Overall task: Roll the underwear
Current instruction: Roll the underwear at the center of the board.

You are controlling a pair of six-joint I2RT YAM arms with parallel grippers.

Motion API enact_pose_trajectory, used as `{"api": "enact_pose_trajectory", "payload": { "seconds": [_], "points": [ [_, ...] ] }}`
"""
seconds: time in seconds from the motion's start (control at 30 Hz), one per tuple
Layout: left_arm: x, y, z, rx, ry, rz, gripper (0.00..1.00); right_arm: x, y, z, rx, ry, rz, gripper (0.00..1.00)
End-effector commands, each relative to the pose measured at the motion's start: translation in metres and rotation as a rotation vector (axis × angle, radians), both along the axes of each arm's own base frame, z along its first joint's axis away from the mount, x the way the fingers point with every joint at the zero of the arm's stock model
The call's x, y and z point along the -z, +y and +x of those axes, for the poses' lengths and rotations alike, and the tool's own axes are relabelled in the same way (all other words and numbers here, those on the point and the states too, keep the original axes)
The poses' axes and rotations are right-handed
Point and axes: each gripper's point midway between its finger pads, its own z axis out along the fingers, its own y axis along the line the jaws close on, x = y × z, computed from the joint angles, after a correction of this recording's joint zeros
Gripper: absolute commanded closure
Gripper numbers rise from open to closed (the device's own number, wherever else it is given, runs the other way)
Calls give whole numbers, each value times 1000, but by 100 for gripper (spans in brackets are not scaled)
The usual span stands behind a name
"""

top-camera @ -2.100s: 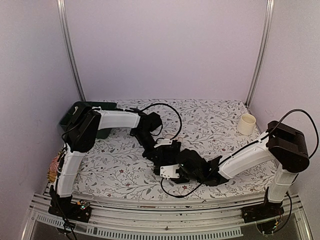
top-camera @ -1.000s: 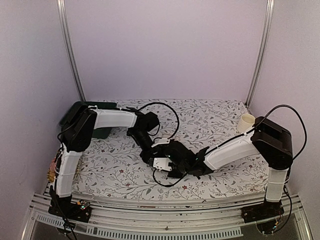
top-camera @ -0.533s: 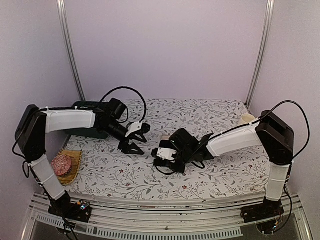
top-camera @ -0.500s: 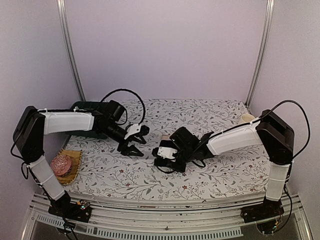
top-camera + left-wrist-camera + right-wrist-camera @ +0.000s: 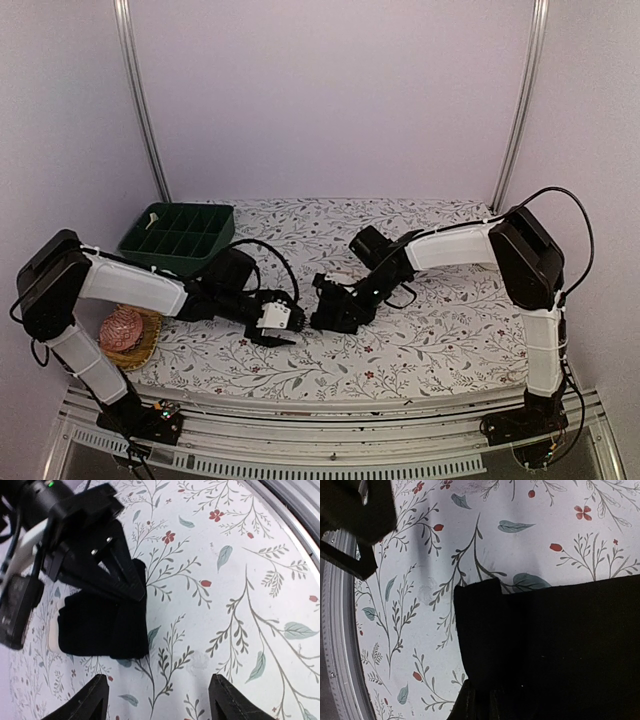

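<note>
A black underwear (image 5: 332,316) lies folded flat on the flowered cloth near the table's middle front. In the left wrist view the underwear (image 5: 102,622) is a dark rectangle with the right gripper (image 5: 132,582) bearing down on its far edge. My right gripper (image 5: 485,707) is shut on the underwear (image 5: 545,645), which fills the lower right of the right wrist view. In the top view my right gripper (image 5: 325,303) sits over the garment. My left gripper (image 5: 285,322) stands open just left of it, fingertips (image 5: 97,697) apart, with only cloth between them.
A dark green compartment tray (image 5: 140,243) stands at the back left. A pink knitted ball (image 5: 122,328) sits in a basket at the left front edge. The metal front rail (image 5: 335,630) runs close to the underwear.
My left arm has lifted and moved left, its gripper opening wider beside the underwear. The right forearm has swung toward the back while its gripper stays on the garment.
</note>
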Motion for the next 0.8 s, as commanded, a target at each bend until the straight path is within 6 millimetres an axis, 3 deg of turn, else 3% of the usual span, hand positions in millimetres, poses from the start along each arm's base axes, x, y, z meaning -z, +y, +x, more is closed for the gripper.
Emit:
{"api": "enact_pose_trajectory", "payload": {
  "seconds": [0.0,0.6,0.77],
  "points": [
    [-11,-23,10,0,-202,-20,27,12,-10,-26,-13,263,4,97],
    [22,-59,8,-17,-264,71,29,7,-5,-24,13,305,23,96],
    [33,-65,3,-13,-252,105,36,7,-6,-22,18,297,17,96]
  ]
}}
